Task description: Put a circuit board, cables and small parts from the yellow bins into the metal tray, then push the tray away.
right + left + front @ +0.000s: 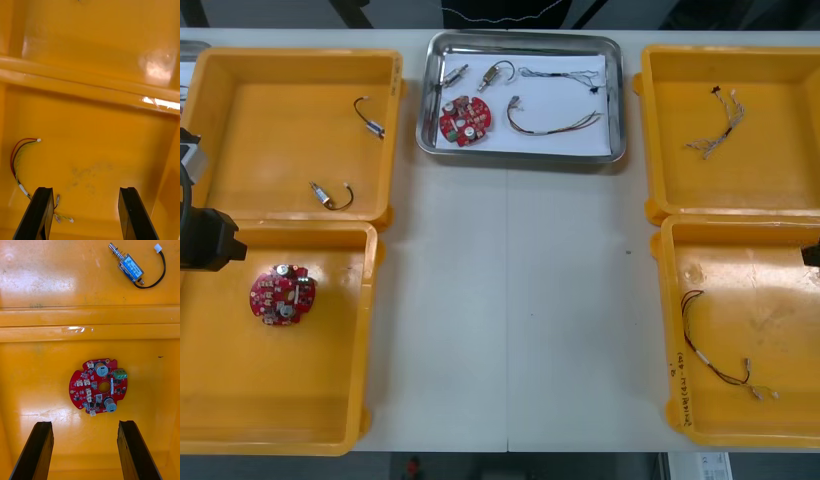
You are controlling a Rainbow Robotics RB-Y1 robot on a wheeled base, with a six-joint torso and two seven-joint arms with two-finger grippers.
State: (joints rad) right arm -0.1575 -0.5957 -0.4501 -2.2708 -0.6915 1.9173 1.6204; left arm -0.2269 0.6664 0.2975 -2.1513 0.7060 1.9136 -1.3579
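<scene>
Left end effector: fingers wide apart, nothing held; over the near-left bin at the counter's near-left corner.
Bin circuit board: flat on that bin's floor, just beyond the fingers, untouched.
Right end effector: fingers wide apart, empty; over the near-right bin, beside a red and yellow cable.
Metal tray: middle of the counter's far edge; holds a tray circuit board, tray cables and small metal parts.
</scene>
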